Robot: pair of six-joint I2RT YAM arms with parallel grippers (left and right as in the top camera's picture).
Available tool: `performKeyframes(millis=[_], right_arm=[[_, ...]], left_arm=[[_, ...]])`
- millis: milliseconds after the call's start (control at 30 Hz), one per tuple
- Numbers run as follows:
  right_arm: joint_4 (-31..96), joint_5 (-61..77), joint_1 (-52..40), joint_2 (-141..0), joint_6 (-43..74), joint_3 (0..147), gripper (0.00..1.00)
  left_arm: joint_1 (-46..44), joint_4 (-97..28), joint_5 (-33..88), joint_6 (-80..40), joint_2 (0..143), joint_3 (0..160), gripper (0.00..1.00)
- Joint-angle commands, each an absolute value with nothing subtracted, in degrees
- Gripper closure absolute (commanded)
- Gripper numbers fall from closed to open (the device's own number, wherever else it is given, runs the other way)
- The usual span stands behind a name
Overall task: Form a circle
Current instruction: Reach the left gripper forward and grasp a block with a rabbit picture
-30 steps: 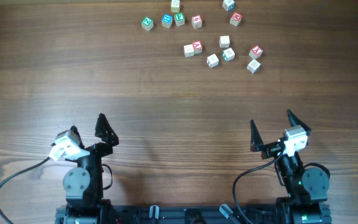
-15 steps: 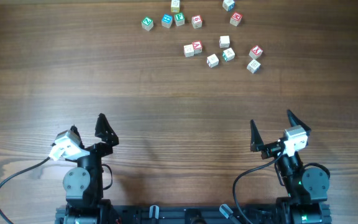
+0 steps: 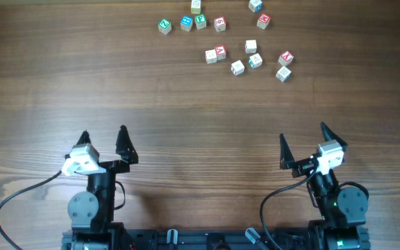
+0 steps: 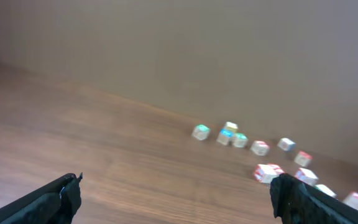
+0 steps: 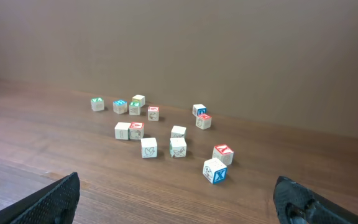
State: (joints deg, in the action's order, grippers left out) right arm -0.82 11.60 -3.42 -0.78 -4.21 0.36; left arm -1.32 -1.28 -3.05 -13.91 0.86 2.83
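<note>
Several small wooden alphabet cubes (image 3: 237,67) lie loosely scattered at the far side of the table and form no circle. A short row with green, blue and red faces (image 3: 186,23) sits at the far left of the scatter. In the right wrist view a blue X cube (image 5: 215,170) is the nearest one. The left wrist view is blurred and shows the cubes (image 4: 266,172) far ahead to the right. My left gripper (image 3: 103,132) (image 4: 176,180) and right gripper (image 3: 303,132) (image 5: 176,179) hover near the front edge, both open and empty, well short of the cubes.
The brown wooden table (image 3: 200,111) spreads between the grippers and the cubes. A plain wall (image 5: 229,43) rises just behind the cubes. Black cables (image 3: 19,198) trail from the cameras on both grippers to the near edge.
My left gripper has turned slightly, and both its fingers still point toward the far side. The right arm and the cubes have not moved.
</note>
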Motion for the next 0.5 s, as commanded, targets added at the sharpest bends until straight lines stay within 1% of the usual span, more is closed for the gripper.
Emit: performKeyframes(millis=[0, 100, 233, 467], right_arm=[[-0.95, 12.12, -3.03, -0.54, -4.45, 0.3, 0.0], [-0.95, 12.12, -3.03, -0.54, -4.47, 0.3, 0.01], [-0.95, 12.12, -3.03, -0.54, -4.47, 0.3, 0.0], [-0.95, 12.12, -3.03, -0.54, -4.47, 0.3, 0.0]], left_arm=[[-0.84, -0.84, 0.64, -15.68, 1.02, 4.86, 0.0], [-0.84, -1.8, 0.58, -15.4, 2.46, 8.75, 0.0], [-0.84, -5.74, 0.45, -13.87, 9.26, 17.04, 0.0], [-0.84, -13.06, 0.62, -12.21, 31.75, 37.04, 0.0]])
